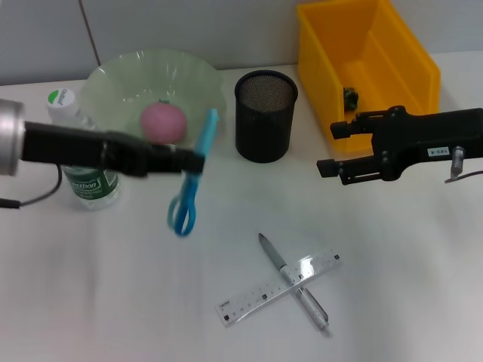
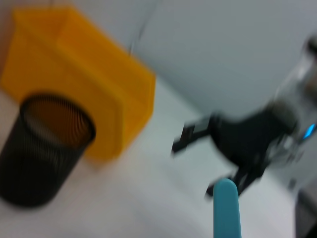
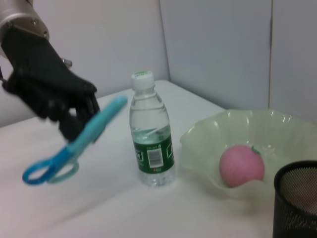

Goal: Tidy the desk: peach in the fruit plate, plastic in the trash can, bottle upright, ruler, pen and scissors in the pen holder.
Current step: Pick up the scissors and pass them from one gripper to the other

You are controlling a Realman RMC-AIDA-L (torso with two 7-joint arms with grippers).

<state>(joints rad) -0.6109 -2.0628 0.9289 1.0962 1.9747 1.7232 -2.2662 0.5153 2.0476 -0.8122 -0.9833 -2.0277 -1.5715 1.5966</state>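
While gripped by left claw point(image 1: 192, 162), scissors point(image 1: 192, 185) steep, handles down

office/lab desk | white table point(image 1: 113, 302) | grey partition walls point(image 1: 189, 26)

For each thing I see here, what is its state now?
Scissors: lifted off the desk, closed, held by the left claw.
Peach: in the fruit plate.
Bottle: upright, capped.
Pen holder: upright, empty.
Pen: lying across the ruler.
Right claw: open, holding nothing.
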